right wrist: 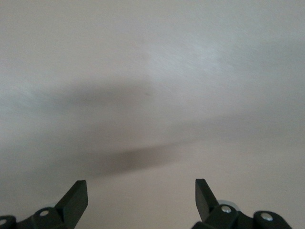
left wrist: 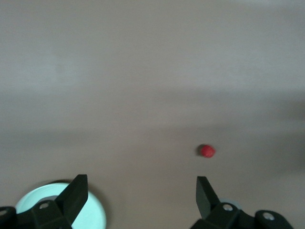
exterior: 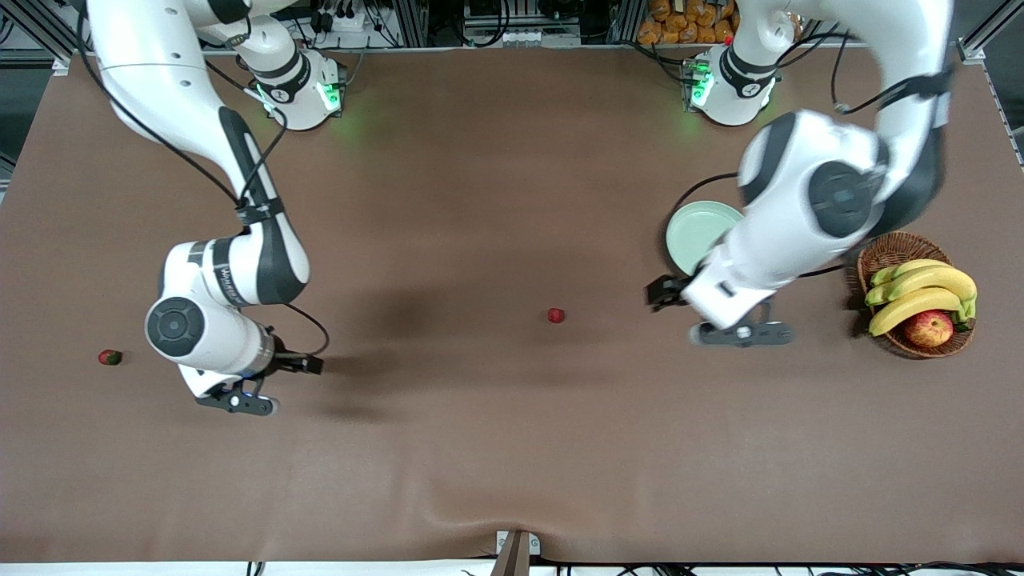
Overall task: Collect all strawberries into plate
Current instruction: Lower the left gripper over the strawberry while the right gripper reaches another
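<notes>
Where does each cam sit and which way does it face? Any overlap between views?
Front view: high across the table, facing both bases; shows both arms, the left gripper, the right gripper, two strawberries, the plate and a fruit basket.
Left wrist view: on the left wrist, looking down at the table; own open fingers frame it.
Right wrist view: on the right wrist, looking down at bare table; own open fingers show.
Shared: the middle strawberry and the plate appear in front and left wrist views.
</notes>
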### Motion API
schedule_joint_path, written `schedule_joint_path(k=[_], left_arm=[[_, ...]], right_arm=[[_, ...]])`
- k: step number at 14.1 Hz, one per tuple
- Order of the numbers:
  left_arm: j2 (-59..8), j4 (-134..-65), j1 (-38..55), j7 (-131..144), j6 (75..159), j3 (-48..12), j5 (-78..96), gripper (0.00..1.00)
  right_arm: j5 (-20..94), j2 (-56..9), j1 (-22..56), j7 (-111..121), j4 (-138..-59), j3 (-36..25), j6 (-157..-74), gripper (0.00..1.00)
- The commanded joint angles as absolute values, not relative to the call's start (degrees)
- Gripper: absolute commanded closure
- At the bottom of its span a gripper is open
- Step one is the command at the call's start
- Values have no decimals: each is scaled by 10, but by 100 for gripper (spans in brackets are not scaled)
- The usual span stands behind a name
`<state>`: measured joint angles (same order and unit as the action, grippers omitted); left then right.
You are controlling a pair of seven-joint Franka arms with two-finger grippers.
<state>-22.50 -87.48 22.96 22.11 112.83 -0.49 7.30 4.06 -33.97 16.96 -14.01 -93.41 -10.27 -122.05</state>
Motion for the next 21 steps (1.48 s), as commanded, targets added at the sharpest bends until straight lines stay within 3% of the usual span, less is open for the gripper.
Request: schedule_joint_path(k=[1,3,9,14,21], left_arm=[[-263,-864,257,253,1173,1,77,0],[-286,-860,272,257,1190,1,79,0],[-356,-845,308,265,1251,0,79,0],[-401,-846,363,265,1288,3,78,0],[-430,-852,368,265,1315,2,79,2]], right_arm=[[19,-240,145,-86,-1094,-91,-1284,0],[18,-216,108,-21,-1159,-90,-1346,0],[23,-177,36,152,-1259,-88,-1351,0],[42,-197,32,148,-1280,-85,-1350,0],[45,-228,47,144,-1277,-85,-1355,0]])
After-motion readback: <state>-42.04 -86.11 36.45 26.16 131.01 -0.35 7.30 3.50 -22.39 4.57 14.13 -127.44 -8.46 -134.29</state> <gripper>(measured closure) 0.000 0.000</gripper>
